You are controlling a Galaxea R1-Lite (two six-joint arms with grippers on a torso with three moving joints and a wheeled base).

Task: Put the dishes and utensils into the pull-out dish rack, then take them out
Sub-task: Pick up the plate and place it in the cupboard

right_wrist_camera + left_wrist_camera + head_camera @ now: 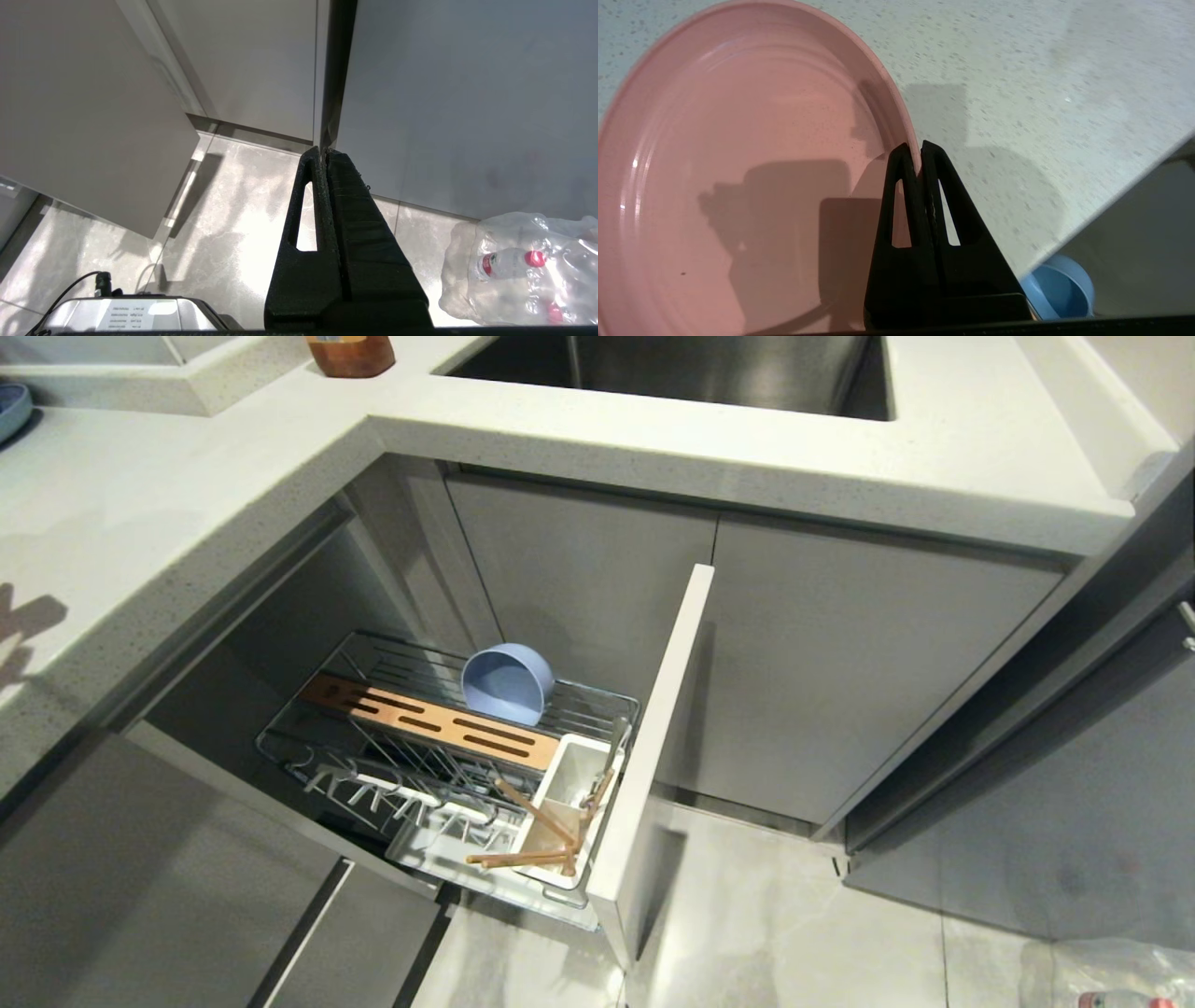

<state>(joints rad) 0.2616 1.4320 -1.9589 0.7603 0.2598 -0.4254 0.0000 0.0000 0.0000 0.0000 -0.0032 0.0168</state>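
Left pincer (920, 151) clamped tight on the pink plate (738, 163) rim, up on the bench (1017, 93); stiff, light, slick plate, so that edge pinch could swivel

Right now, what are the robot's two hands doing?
Left gripper: shut on the pink plate's rim.
Right gripper: shut, holding nothing.

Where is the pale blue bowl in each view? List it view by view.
Head view: blue bowl on its side in the dish rack.
Left wrist view: bowl below the countertop edge.
Right wrist view: not in it.
Shared landmark: the speckled countertop.
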